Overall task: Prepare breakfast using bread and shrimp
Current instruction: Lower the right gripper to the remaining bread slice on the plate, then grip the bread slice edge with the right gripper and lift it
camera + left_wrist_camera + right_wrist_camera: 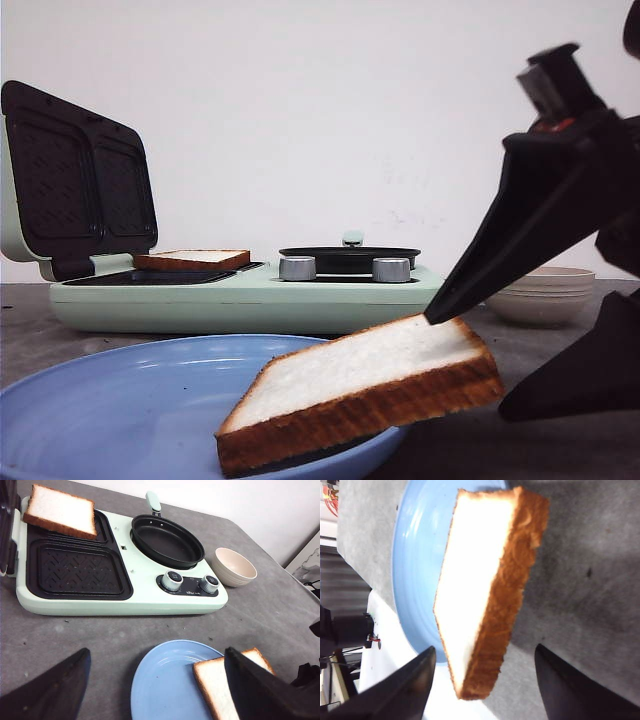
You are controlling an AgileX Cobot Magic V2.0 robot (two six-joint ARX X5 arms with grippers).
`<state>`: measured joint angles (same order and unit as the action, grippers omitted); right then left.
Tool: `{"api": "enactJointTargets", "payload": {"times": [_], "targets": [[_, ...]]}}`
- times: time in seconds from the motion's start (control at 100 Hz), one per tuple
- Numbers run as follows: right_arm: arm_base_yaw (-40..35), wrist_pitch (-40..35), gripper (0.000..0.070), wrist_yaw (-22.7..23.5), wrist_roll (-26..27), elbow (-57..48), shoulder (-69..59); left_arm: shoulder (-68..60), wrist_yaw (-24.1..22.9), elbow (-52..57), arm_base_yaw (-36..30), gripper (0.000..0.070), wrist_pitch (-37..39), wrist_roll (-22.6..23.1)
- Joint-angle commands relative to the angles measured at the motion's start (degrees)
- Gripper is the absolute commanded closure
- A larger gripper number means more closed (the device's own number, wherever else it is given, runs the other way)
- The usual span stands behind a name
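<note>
One bread slice point(360, 390) lies tilted, its low end in the blue plate point(110, 400) and its high end out past the rim. My right gripper point(465, 366) is open with its fingers above and below that high end; in the right wrist view point(485, 648) there are gaps on both sides of the slice point(485, 580). The second bread slice point(190, 260) lies on the far grill plate of the green breakfast maker point(120, 607). My left gripper point(157, 651) is open and empty above the plate point(165, 685). No shrimp is in view.
The maker's lid point(75, 180) stands open at the left. A black frying pan point(167, 540) sits on its right half, behind two knobs point(172, 578). Stacked cream bowls point(235, 566) stand to the right of the maker on the grey table point(280, 615).
</note>
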<state>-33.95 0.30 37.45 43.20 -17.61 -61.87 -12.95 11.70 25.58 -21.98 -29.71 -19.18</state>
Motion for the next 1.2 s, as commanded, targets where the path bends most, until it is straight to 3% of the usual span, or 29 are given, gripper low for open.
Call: {"api": "enactJointTargets", "payload": {"times": [0.0,0.2,0.26,0.33,0.42,0.71,0.93,1.19], "targets": [[-1.1,1.8,0.0311,0.1,1.5,-0.6,-1.4,0.1,-0.3,0.1,-0.1,0.023,0.6,0.7],[-3.5,4.5,0.0314,0.0,3.2,-0.6,-2.9,0.1,-0.3,0.1,-0.1,0.023,0.5,0.7],[-4.1,4.4,0.0349,-0.1,3.3,-0.6,-2.9,0.1,-0.3,0.1,-0.1,0.023,0.5,0.8],[-4.7,4.5,0.0461,-0.5,3.3,-0.6,-2.9,0.1,-0.3,0.1,-0.1,0.023,0.5,1.0],[-4.9,4.5,0.0699,-0.7,3.2,-0.6,-2.9,0.1,-0.3,0.1,-0.1,0.023,0.5,1.0],[-4.9,7.1,0.07,0.6,3.5,-0.6,-2.8,0.1,-0.3,0.1,-0.1,0.023,0.5,0.9],[-4.9,17.4,0.07,3.5,10.3,-1.2,-2.7,0.1,-0.3,0.1,-0.1,0.023,0.5,1.5],[-4.7,15.5,0.07,4.1,9.9,-9.6,-3.7,0.1,-1.7,0.1,-0.1,0.0228,0.5,1.9]]}}
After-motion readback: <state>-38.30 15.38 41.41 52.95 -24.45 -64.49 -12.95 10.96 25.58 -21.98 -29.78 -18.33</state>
